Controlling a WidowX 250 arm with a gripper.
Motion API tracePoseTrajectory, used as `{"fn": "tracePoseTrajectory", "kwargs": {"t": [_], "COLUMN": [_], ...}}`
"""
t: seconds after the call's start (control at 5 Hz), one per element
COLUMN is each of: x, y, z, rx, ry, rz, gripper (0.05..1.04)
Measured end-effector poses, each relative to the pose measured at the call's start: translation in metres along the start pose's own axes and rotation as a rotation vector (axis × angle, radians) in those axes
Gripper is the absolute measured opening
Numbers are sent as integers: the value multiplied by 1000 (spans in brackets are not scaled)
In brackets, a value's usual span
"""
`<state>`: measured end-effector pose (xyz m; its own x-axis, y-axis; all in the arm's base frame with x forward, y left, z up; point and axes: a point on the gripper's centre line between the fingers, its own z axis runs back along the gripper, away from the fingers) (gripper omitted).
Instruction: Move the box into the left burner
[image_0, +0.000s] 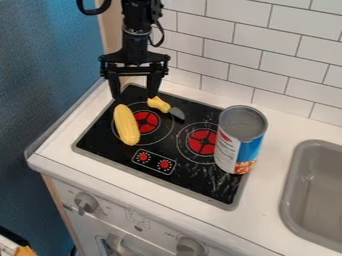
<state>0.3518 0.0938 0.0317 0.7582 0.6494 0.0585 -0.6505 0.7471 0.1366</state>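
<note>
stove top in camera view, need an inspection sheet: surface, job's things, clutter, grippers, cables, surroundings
Surface: black stove top set in a white counter; pale streaks near the front right, marks or reflections, cannot tell.
Job's things: tall blue-and-white cylindrical can, probably the "box", upright on the right side; red-centred left burner, partly covered.
Clutter: yellow toy corn over the left burner's left side; small yellow-handled knife by its far edge.
Grippers: black two-finger pincer open above the stove's far left, nothing held.
Cables: black cable loop beside the arm; snagging, nothing seen.
Surroundings: white tiled wall behind, grey sink at right.
</note>
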Motion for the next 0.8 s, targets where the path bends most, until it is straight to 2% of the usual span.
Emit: {"fn": "tracePoseTrajectory", "kwargs": {"t": [0.2, 0.4, 0.6, 0.8], "x": [-5, -9, -14, -27], "y": [0, 1, -4, -8], "z": [-14, -13, 7, 36], "rx": [19, 14, 28, -41], "ry": [33, 14, -24, -65], "rz": [0, 24, 49, 152], "gripper": [993, 993, 993, 993]}}
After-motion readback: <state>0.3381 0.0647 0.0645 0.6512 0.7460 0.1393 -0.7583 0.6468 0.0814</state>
